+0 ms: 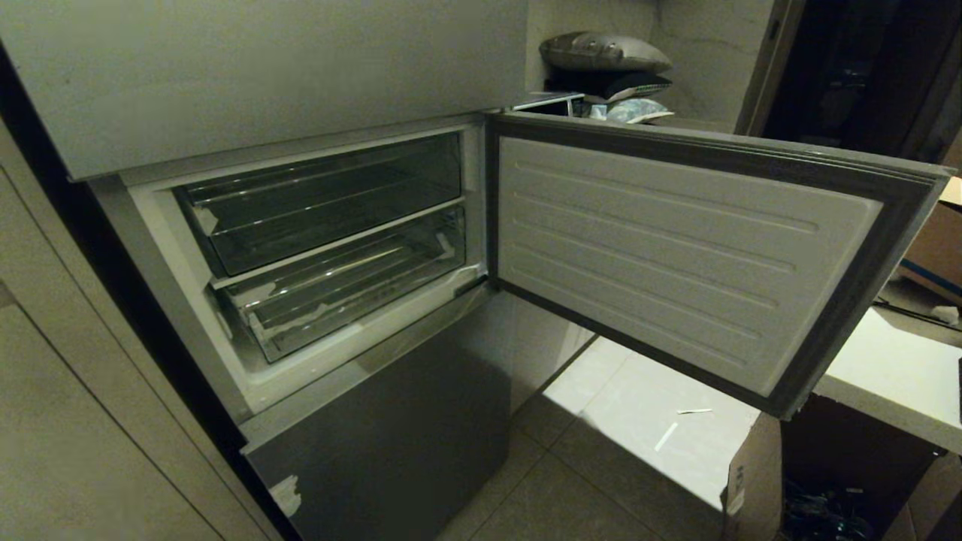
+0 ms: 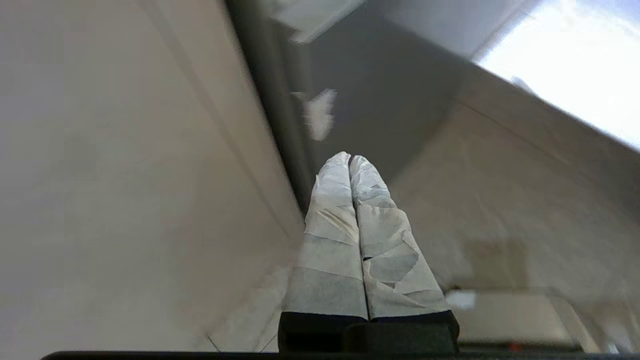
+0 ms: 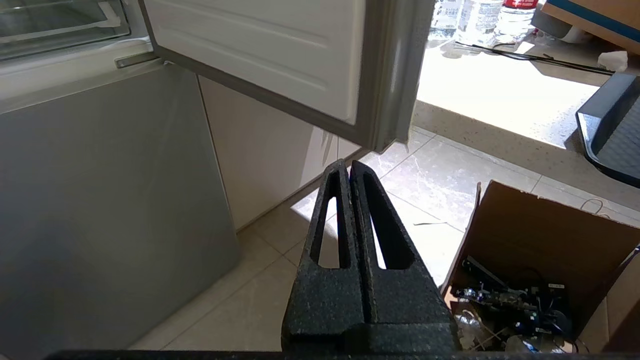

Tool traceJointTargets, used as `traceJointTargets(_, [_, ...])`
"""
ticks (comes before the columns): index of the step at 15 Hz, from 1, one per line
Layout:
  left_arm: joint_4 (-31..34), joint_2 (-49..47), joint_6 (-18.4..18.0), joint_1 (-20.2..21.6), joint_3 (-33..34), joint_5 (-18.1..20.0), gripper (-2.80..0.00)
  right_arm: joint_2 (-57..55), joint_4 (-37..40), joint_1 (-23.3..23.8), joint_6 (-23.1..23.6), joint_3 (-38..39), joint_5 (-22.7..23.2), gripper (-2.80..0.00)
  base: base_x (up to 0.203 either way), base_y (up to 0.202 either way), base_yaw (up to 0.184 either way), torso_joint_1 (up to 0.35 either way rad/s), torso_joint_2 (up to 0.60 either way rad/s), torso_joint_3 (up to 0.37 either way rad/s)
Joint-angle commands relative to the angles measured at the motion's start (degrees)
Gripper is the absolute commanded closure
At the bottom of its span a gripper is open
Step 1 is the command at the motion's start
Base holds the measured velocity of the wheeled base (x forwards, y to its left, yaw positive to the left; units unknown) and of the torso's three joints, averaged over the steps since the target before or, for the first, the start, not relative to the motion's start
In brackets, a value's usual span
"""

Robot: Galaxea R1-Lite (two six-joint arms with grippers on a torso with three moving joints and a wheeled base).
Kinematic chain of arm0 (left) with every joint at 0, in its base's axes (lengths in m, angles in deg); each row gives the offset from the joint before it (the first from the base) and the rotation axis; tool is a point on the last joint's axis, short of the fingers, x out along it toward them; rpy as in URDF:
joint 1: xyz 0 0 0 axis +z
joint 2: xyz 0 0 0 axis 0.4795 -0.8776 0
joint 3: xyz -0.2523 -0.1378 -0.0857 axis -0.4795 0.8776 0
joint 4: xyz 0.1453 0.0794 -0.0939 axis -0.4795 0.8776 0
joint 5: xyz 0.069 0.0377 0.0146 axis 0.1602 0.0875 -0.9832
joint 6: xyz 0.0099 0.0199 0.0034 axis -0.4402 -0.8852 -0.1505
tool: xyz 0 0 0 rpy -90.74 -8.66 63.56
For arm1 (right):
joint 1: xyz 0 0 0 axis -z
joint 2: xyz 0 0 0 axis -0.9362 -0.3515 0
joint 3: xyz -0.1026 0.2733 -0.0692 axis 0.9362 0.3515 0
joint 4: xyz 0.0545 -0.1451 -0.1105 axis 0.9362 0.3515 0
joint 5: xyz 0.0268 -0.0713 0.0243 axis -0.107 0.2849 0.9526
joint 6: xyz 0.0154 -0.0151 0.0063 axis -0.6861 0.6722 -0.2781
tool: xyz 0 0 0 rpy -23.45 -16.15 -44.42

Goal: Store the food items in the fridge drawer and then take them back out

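Note:
The fridge's middle compartment stands open. The fridge drawer [image 1: 346,297], clear with a ribbed floor and whitish tape scraps, sits pushed in under a darker clear bin [image 1: 323,203]. No food items show in any view. Neither arm shows in the head view. My left gripper [image 2: 350,157], its fingers wrapped in white tape, is shut on nothing; it points at the grey lower fridge panel [image 2: 380,90] beside a beige cabinet side [image 2: 125,175]. My right gripper [image 3: 347,164], black, is shut on nothing low over the tiled floor [image 3: 260,280], below the open door's corner.
The compartment door [image 1: 676,248] is swung wide to the right, at the height of the drawers. An open cardboard box [image 3: 540,240] with cables stands on the floor at the right. A white ledge [image 1: 887,376] lies behind the door, and bottles [image 3: 475,20] stand beyond it.

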Motion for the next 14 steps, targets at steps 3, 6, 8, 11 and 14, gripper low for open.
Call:
traceJointTargets(3, [-0.02, 12.15, -1.25, 2.81, 2.03, 7.4, 0.0, 0.01, -0.04, 0.0, -0.08, 1.67, 0.0, 0.0, 0.0, 0.0, 0.0, 0.0, 0.0, 0.0])
traceJointTargets(6, [-0.86, 15.83, -3.61, 2.82, 3.59, 12.11, 0.0, -0.07, -0.04, 0.0, -0.01, 1.67, 0.0, 0.0, 0.0, 0.0, 0.0, 0.0, 0.0, 0.0])
traceJointTargets(8, [-3.23, 15.75, -2.87, 2.79, 4.42, 10.66, 0.0, 0.01, -0.04, 0.0, -0.01, 1.67, 0.0, 0.0, 0.0, 0.0, 0.0, 0.0, 0.0, 0.0])
traceJointTargets(11, [-4.91, 15.75, -0.08, 2.78, 4.98, 9.84, 0.0, 0.01, -0.04, 0.0, -0.01, 1.67, 0.0, 0.0, 0.0, 0.0, 0.0, 0.0, 0.0, 0.0])
traceJointTargets(14, [-5.0, 15.75, 2.12, 2.83, 4.98, 9.05, 0.0, -0.07, -0.04, 0.0, -0.01, 1.67, 0.0, 0.0, 0.0, 0.0, 0.0, 0.0, 0.0, 0.0])
